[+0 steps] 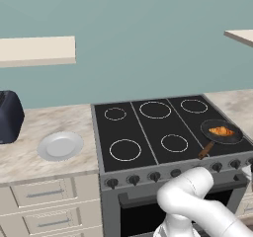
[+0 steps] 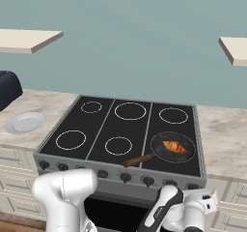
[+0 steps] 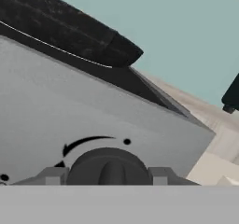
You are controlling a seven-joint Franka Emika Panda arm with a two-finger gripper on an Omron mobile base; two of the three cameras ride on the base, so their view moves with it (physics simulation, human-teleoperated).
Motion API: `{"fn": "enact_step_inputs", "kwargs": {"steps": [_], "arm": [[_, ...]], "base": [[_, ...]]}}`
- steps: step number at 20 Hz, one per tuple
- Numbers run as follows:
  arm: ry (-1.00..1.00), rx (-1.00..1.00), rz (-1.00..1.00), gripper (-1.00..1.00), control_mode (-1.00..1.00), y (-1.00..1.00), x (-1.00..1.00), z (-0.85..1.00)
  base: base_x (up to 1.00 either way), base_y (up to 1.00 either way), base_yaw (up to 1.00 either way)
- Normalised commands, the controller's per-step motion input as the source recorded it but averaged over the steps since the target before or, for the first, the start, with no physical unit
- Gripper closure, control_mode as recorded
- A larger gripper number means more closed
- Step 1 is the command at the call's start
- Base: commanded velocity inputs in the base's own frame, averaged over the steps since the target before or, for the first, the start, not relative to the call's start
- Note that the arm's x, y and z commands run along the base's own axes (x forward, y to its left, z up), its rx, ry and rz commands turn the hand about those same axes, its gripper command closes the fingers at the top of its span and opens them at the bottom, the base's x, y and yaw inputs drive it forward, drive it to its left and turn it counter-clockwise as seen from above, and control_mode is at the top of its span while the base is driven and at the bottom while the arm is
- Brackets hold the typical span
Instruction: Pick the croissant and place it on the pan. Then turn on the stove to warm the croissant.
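Hand view puts a dark stove knob [image 3: 109,168] right up against my end effector [image 3: 108,175], its two grey fingertips [image 3: 52,176] standing on either side of the round knob and closed in on it, so I am gripping that knob on the grey front panel of the stove [image 3: 93,115]. Above it I see the black edge of the cooktop and the dark side of the pan [image 3: 119,50] at the rim.

In the left base view the croissant [image 1: 221,131] lies inside the pan [image 1: 221,132], golden-orange against the dark base, at the near right corner of the stove [image 1: 148,132]. The pan's brown wooden handle [image 1: 206,150] points toward the near edge and slightly left. In the right base view the croissant [image 2: 174,147] sits in the middle of the pan [image 2: 172,147], and the handle [image 2: 138,160] reaches left toward the row of knobs [image 2: 124,177]. The pan rests right of the near middle burner ring [image 2: 118,145].

My white arm [image 2: 65,192] bends low in front of the stove, with the wrist down at the right end of the knob row.

On the bench [image 1: 29,152] left of the stove lies a round light-grey plate [image 1: 60,145], and beyond it, at the far left, stands a dark blue toaster [image 1: 9,116]. Pale shelves [image 1: 37,50] hang on the teal wall.
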Motion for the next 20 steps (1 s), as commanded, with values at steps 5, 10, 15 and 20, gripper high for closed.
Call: {"fn": "enact_step_inputs", "kwargs": {"steps": [5,10,15,20], "arm": [[-0.11,-0.22,0.18,1.00,-1.00,-0.23,0.00,0.00],[-0.10,-0.22,0.28,1.00,-1.00,-0.34,0.00,0.00],[-0.10,-0.30,0.26,1.00,-1.00,-0.11,0.00,0.00],[-0.08,-0.38,0.25,1.00,-1.00,-0.03,0.00,0.00]], "base": [[0.00,0.00,0.00],[0.00,0.00,0.00],[0.00,0.00,0.00],[0.00,0.00,0.00]]}}
